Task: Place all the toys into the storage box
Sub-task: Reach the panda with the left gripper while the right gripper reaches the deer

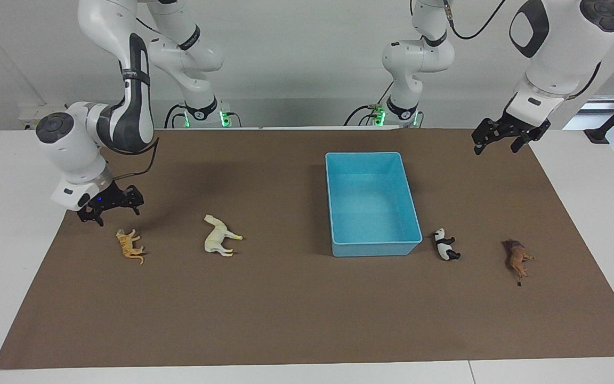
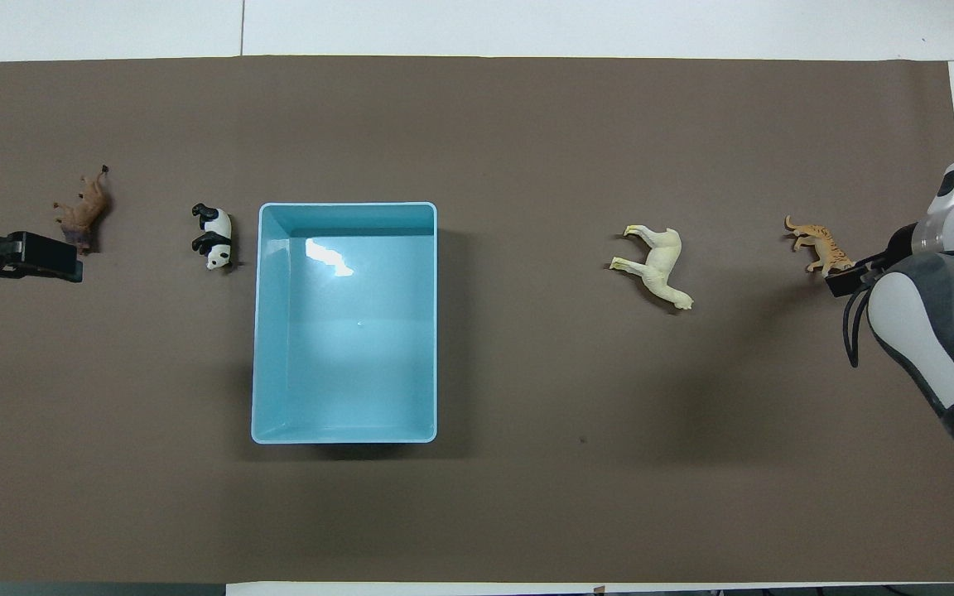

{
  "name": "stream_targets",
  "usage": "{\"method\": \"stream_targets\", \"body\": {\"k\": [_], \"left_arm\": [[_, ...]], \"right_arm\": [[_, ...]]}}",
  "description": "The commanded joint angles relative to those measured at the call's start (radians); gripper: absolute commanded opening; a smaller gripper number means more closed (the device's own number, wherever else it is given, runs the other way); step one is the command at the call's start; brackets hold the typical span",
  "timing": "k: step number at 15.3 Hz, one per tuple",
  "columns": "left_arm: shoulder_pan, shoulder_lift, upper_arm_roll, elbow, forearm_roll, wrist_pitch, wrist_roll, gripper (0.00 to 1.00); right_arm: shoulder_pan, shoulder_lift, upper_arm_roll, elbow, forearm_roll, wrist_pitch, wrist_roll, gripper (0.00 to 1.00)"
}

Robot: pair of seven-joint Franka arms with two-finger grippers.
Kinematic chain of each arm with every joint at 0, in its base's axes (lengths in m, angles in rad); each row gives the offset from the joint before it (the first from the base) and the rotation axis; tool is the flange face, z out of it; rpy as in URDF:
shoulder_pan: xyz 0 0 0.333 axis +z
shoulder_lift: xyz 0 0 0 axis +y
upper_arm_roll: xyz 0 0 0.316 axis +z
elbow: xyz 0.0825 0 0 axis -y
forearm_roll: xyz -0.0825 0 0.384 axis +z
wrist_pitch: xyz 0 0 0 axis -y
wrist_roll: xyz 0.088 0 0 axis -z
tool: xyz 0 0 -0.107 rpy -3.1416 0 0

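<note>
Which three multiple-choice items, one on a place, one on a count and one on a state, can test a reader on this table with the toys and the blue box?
1. Which toy lies beside the storage box, toward the left arm's end of the table?
A. panda
B. horse
C. tiger

2. How many toys are on the brown mat?
A. two
B. three
C. four

3. What does the storage box hold?
A. one toy
B. nothing
C. all toys

Key:
1 A: the panda lies next to the box's wall, with the lion closer to the table's end.
2 C: tiger, horse, panda and lion all lie on the mat.
3 B: only the bare blue floor shows inside the box.
</note>
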Motion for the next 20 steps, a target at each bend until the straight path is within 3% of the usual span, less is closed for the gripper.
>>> {"method": "stream_targets", "body": {"k": [1,6,10,18,20], "left_arm": [[-0.012,0.014,-0.005,-0.159,0.000,0.229,-0.022,1.00],[-0.038,0.185,-0.005,-0.184,0.000,0.436,-0.077,1.00],[-0.058,0.187,-0.005,-0.343,0.000,0.631,-0.118,1.00],[-0.092,0.319,-0.002,-0.334,0.000,0.752,-0.178,1.00],[-0.089,0.322,-0.002,-0.334,0.000,0.757,-0.175,1.00]], "right_arm": [[-0.021,0.043,0.006,-0.011,0.004,0.074,-0.112,1.00],[-0.024,0.094,0.006,0.012,0.004,0.094,-0.135,1.00],[-0.027,0.123,0.007,0.021,0.007,0.128,-0.207,1.00],[-0.025,0.155,0.007,0.021,0.056,0.189,-0.203,1.00],[-0.025,0.155,0.007,0.021,0.102,0.193,-0.204,0.94]]}}
